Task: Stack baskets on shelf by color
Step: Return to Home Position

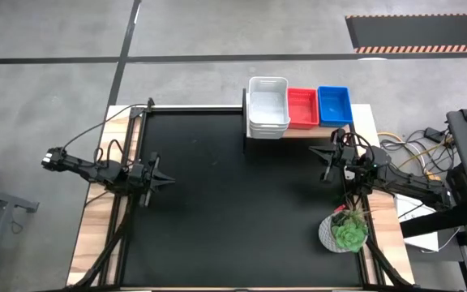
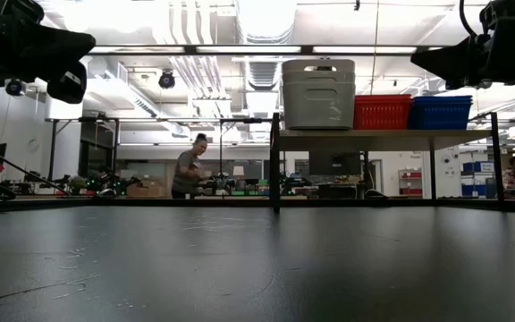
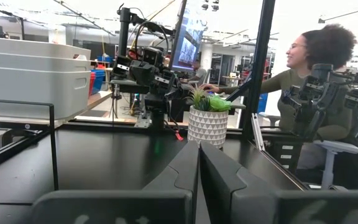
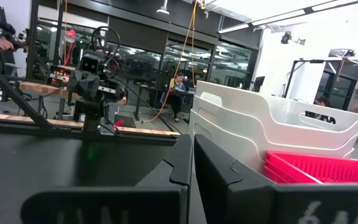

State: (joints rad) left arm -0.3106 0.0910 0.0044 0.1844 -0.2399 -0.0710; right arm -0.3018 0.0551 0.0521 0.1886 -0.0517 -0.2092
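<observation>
The white baskets [image 1: 267, 105], the red baskets [image 1: 302, 108] and the blue baskets [image 1: 334, 105] stand in three stacks side by side on the light-wood shelf [image 1: 298, 131] at the table's far right. In the low view they show as white [image 2: 318, 93], red [image 2: 383, 111] and blue [image 2: 440, 112]. My left gripper [image 1: 166, 181] is shut and empty at the table's left side, above the top. My right gripper [image 1: 325, 163] is shut and empty at the right, just near of the shelf. The fingers show closed together in both wrist views [image 3: 199, 171] [image 4: 191, 168].
A round white pot with a green plant [image 1: 345, 231] stands at the table's near right, close to my right arm. The shelf's black frame leg [image 2: 275, 161] stands on the tabletop. People are in the room beyond the table [image 3: 316, 68] [image 2: 189, 170]. Cables lie off the right edge.
</observation>
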